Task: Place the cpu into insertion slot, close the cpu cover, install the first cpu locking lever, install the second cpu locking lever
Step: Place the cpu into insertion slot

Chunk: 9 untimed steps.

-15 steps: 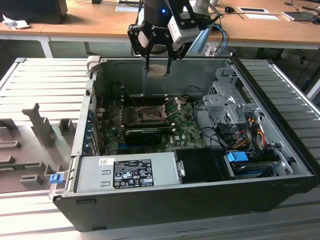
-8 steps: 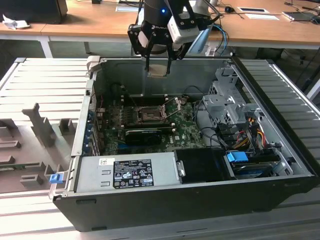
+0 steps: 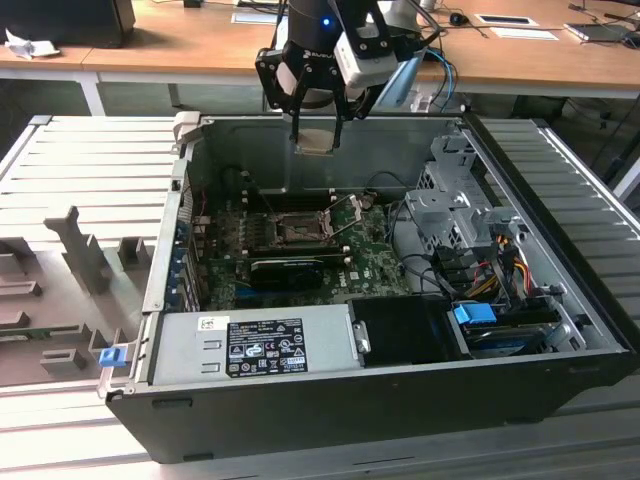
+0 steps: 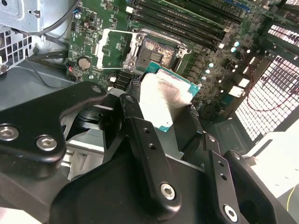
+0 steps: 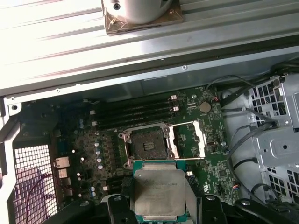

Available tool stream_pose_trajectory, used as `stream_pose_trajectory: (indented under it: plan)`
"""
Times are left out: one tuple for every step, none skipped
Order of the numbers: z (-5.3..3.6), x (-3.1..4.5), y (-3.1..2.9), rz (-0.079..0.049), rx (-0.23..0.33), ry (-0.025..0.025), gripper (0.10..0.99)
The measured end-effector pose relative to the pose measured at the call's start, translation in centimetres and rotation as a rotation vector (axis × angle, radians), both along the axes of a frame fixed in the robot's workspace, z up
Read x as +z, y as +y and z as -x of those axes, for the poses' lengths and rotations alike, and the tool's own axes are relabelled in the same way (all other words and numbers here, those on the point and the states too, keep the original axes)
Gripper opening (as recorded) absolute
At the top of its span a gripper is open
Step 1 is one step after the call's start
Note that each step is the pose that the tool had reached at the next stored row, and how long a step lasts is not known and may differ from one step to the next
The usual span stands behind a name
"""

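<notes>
My gripper hangs over the back wall of the open computer case, shut on the cpu, a flat square chip with a silvery face. In both wrist views the cpu lies flat between the black fingers, well above the board. The insertion slot lies open and bare on the green motherboard, below and ahead of the chip. The cpu cover, a thin silvery frame, is swung open beside the slot.
A long black expansion card lies in front of the socket. The grey power supply fills the case front, while a metal drive cage and bundled cables stand on the exterior view's right. Memory slots run behind the socket.
</notes>
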State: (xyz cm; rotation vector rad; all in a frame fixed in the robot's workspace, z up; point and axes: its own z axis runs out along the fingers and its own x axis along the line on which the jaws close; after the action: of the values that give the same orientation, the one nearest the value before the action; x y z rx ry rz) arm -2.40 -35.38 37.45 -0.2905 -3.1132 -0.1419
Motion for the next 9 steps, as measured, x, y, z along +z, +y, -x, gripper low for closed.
stream_pose_trajectory:
  plan:
    - [0.00, 0.00, 0.00, 0.000, -0.002, 0.0000, 0.529]
    - [0.00, 0.00, 0.00, 0.000, -0.003, 0.0000, 0.529]
    - [0.00, 0.00, 0.00, 0.000, -0.005, 0.0000, 0.529]
    - [0.00, 0.00, 0.00, 0.000, -0.007, 0.0000, 0.529]
    - [0.00, -0.01, 0.00, 0.000, -0.009, 0.0000, 0.529]
    - [0.00, -0.01, 0.00, 0.000, -0.011, 0.0000, 0.529]
    - [0.00, -0.01, 0.00, 0.000, -0.013, 0.0000, 0.529]
    - [0.00, -0.01, 0.00, 0.000, -0.015, 0.0000, 0.529]
    - [0.00, -0.01, 0.00, 0.000, -0.016, 0.0000, 0.529]
